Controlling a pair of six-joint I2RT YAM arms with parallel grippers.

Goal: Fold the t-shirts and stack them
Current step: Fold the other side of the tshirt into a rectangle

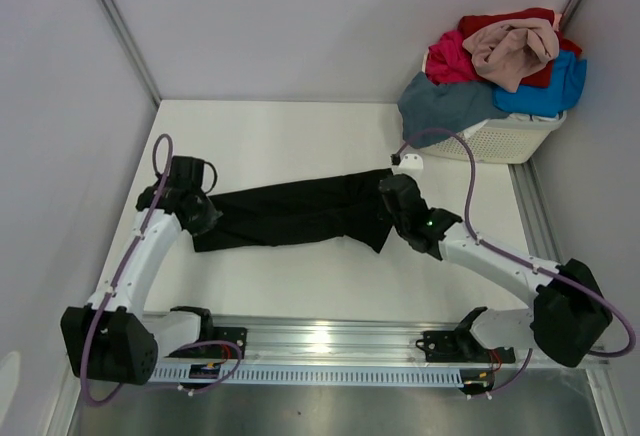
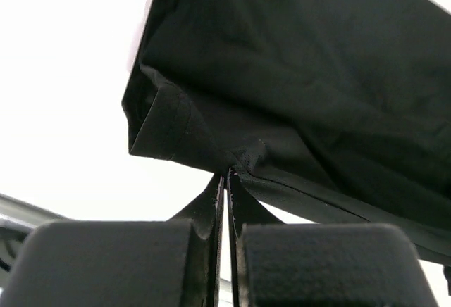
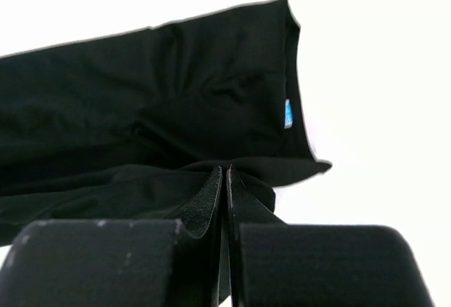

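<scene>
Black t-shirt (image 1: 290,214) is stretched left to right across the middle of the table (image 1: 300,141). Left gripper (image 2: 226,177) is clamped on its left end and right gripper (image 3: 225,173) pinches its right end. The other t-shirts (image 1: 510,56) are heaped on the white basket (image 1: 512,142), far right.

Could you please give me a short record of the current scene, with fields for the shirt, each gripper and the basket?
Shirt in work: black t-shirt, stretched lengthwise across the table
Left gripper: shut on the shirt's left end
Right gripper: shut on the shirt's right end
Basket: white basket, far right corner
Waiting in basket: beige-pink shirt on top, red shirt, magenta shirt, blue shirt, grey-blue shirt hanging over the rim
Folded stack: none visible
</scene>
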